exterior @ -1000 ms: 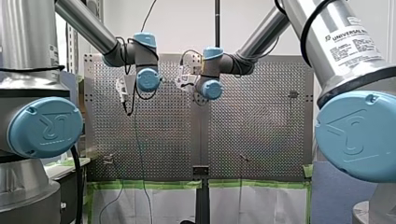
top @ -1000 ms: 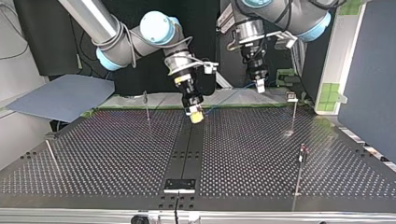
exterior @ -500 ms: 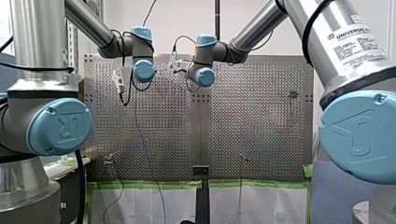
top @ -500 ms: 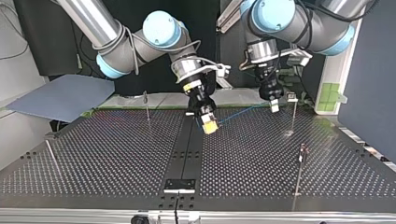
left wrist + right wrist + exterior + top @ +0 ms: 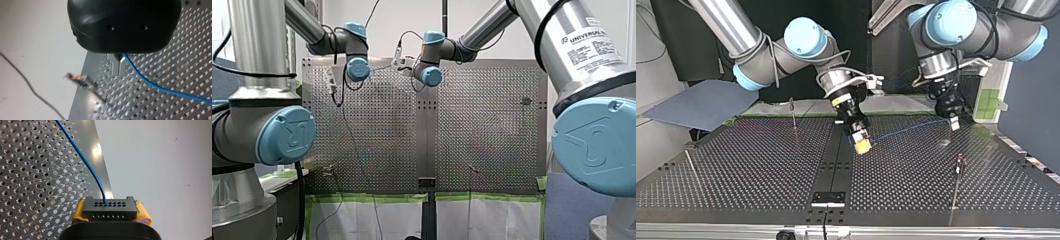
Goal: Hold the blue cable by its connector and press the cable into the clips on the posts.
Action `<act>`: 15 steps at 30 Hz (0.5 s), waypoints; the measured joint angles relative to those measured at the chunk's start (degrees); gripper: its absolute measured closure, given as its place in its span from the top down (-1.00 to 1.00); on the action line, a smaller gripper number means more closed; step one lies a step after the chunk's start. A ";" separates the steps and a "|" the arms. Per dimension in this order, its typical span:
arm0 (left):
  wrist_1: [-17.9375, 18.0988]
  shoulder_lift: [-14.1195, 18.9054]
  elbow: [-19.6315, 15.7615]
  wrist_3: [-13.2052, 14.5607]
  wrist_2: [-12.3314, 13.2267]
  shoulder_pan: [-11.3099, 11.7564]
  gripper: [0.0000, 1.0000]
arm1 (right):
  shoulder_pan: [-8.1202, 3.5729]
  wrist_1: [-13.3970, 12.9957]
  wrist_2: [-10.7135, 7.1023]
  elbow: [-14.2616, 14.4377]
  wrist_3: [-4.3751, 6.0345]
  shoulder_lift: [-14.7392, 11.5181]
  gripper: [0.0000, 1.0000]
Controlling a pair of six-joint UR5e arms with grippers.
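One perforated metal table (image 5: 761, 165) fills the top view. Over it, my right arm (image 5: 771, 55) enters at that view's left and my left arm (image 5: 981, 30) at its right.

My right gripper (image 5: 862, 144), with yellow pads, hangs above the table's middle strip. Its wrist view alone shows the grip: both pads are clamped on the flanks of a black rectangular connector (image 5: 110, 206) with a row of round holes.

My left gripper (image 5: 952, 121), black, sits near the table's far edge at the top view's right. Its own body hides most of its fingers in the wrist view; what shows is closed narrowly on the thin blue cable (image 5: 160, 88).

That cable leaves the connector and spans clear of the table to my left gripper.

Four slim metal posts are involved. One with a red-marked clip (image 5: 959, 167) stands right of the top view's centre, apart from the cable. A blurred post (image 5: 83, 81) lies beside my left gripper; its red-orange clip can be made out. In the front view both grippers are too small to read.
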 joint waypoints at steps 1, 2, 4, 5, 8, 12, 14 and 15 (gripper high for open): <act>-0.19 0.02 0.35 -0.09 0.19 0.51 -1.00 | -0.02 0.01 -0.03 -0.03 0.03 0.01 -1.00; -0.43 0.02 0.86 -0.23 0.44 1.16 -1.00 | -0.02 0.02 -0.05 -0.05 0.08 0.02 -1.00; -0.76 0.03 1.64 -0.42 0.76 2.03 -1.00 | -0.03 0.01 -0.12 -0.07 0.22 0.03 -1.00; -1.02 0.03 2.16 -0.54 1.01 2.51 -1.00 | -0.04 0.00 -0.14 -0.09 0.30 0.04 -1.00; -1.79 0.04 3.56 -0.91 1.78 3.54 -1.00 | -0.05 -0.03 -0.19 -0.24 0.47 0.10 -1.00; -2.25 0.04 4.94 -1.17 2.99 4.51 -1.00 | -0.04 -0.01 -0.68 -0.93 0.65 0.12 -1.00; -2.31 0.04 5.26 -1.28 3.72 4.94 -1.00 | -0.04 0.02 -0.83 -1.35 0.76 0.14 -1.00; -2.32 0.04 5.34 -1.34 4.03 5.12 -1.00 | -0.04 0.03 -0.89 -1.62 0.83 0.17 -1.00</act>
